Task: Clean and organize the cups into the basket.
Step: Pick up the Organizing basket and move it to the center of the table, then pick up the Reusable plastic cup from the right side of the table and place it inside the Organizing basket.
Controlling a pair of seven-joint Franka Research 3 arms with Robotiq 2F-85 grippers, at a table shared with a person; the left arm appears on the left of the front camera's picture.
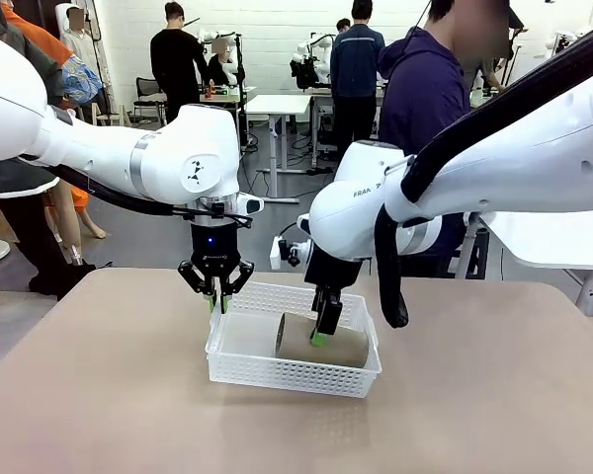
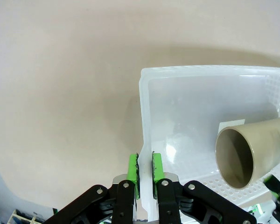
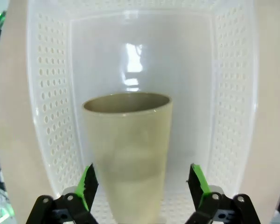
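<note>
Cup [image 3: 128, 154]: on its side in the basket [image 1: 292, 377] — we see it between the spread fingers of the right gripper [image 3: 142, 181].
Left gripper [image 2: 145, 169]: clamped on the basket's end wall.

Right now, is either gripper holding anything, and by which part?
The left gripper pinches the white perforated plastic basket by its short end wall; the right gripper stands open around the tan tumbler.

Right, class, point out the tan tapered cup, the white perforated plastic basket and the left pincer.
Tan tapered cup [image 3: 128, 154]: right wrist view, middle of its side.
White perforated plastic basket [image 1: 292, 373]: front view, near wall.
Left pincer [image 2: 145, 161]: left wrist view, between its green fingertips.
</note>
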